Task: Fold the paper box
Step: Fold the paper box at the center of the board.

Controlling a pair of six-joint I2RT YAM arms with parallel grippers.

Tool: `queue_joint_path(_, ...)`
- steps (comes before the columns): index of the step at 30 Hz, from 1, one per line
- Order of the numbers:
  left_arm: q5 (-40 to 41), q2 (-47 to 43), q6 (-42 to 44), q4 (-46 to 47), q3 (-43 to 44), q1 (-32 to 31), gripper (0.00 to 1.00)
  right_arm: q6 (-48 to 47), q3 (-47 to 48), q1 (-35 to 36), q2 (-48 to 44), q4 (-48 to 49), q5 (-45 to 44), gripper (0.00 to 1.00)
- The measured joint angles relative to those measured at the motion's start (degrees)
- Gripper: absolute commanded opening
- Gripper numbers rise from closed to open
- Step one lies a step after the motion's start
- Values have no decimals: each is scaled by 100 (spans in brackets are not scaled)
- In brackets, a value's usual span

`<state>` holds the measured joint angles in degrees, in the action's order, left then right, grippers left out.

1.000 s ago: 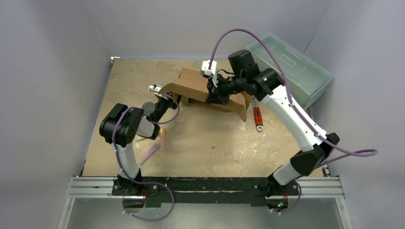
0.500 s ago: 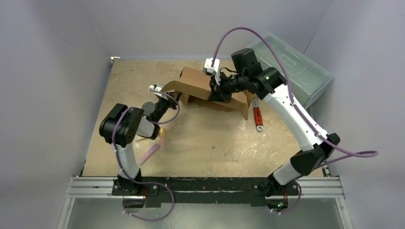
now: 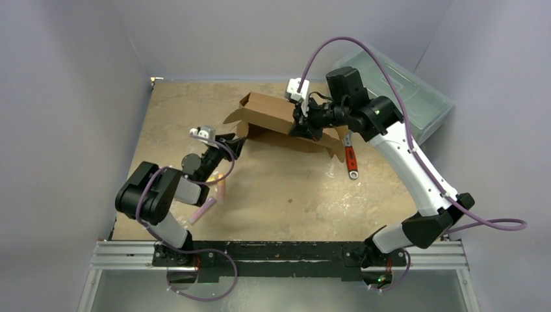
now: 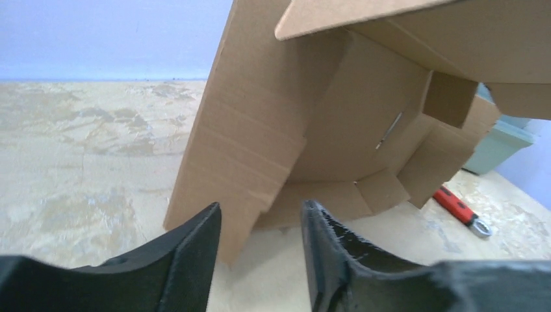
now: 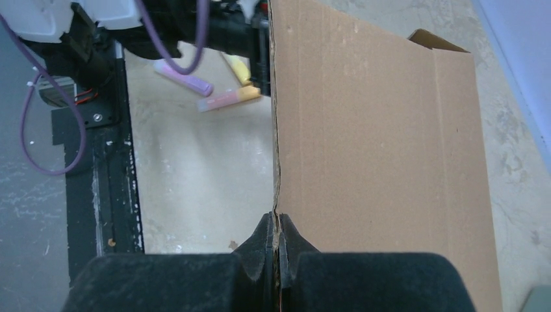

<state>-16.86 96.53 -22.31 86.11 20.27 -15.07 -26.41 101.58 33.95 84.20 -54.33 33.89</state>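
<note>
Surface (image 3: 286,195): pale, mottled chipboard with whitish scuffs.

Wrench (image 3: 351,160): red handle, bare metal ring end pointing to the near side. It lies flat, right of centre.

Toolbox (image 3: 416,97): translucent grey-green, lid on, set at an angle in the far right corner. It is near the wrench, not touching it.

Left side, near edge: lilac stick (image 3: 203,209) and pink stick with a yellow end (image 3: 221,190), close together; possibly markers, type unclear. A third, yellow stick (image 5: 235,67) is partly hidden.

Aluminium rail (image 3: 130,255) runs along the near edge. Plain grey walls (image 3: 78,78) stand at left, back and right.
</note>
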Motion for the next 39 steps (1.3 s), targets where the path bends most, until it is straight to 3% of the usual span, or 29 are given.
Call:
queue_joint_path(4, 125, -675, -280, -4, -551, 11, 59, -17, -37, -114, 2, 74, -70, 0)
queue_joint_path(9, 435, -1637, -527, -341, -946, 31, 83, -44, -37, -166, 109, 114, -146, 0)
queue_joint_path(14, 957, -2297, -699, -1580, -809, 44, 86, -109, -33, -166, 267, 107, -136, 0)
queue_joint_path(23, 901, -1318, -1602, -2164, -728, 44, 85, -125, 63, -166, 503, 105, -136, 0)
queue_joint_path(31, 597, 92, -2739, -1451, -616, 44, 82, -120, 120, -166, 533, 101, -114, 0)
queue_joint_path(39, 850, 175, -2494, -1388, -275, 44, 84, -114, 125, -166, 535, 101, -101, 0)
